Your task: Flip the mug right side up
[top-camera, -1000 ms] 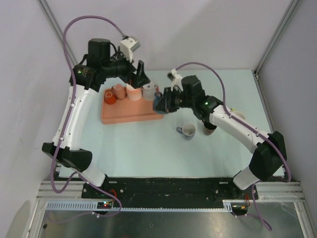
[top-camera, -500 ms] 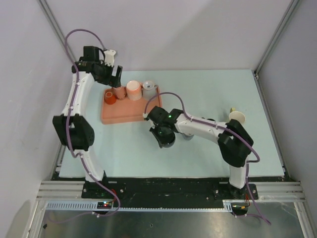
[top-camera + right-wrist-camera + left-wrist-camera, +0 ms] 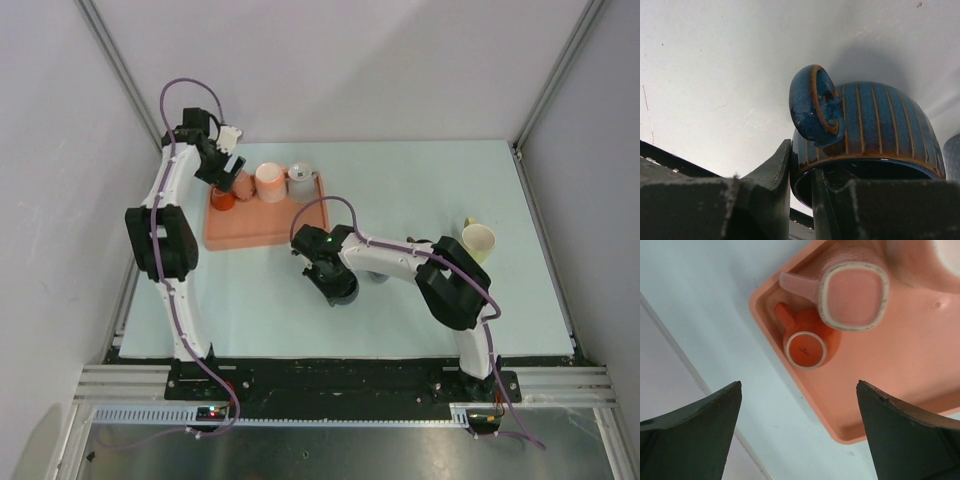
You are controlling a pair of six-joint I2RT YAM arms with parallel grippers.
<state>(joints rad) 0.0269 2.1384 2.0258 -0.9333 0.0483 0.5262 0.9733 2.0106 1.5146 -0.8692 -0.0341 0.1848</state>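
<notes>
**Right tool [image 3: 800, 187] pinches blue mug [image 3: 875, 120] by the rim**

One finger sits inside the mug's mouth and one outside, beside the handle. The mug is low over the worktop [image 3: 250, 300], just off the orange tray [image 3: 250, 232]. The left tool [image 3: 797, 387] gapes wide above that tray.

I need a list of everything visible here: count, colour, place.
tray: one, salmon, table's far left
small mug: one, orange, tray's left end
pink mug: one, pink, tray, beside small mug
pale cup: one, cream, tray's far edge
grey mug: one, grey-white, tray's far right corner
striped mug: one, blue, in right pincer
cream mug: one, cream, table's right side
table: one, pale blue-green
left pincer: one, black, open above tray
right pincer: one, black, shut on striped mug
</notes>
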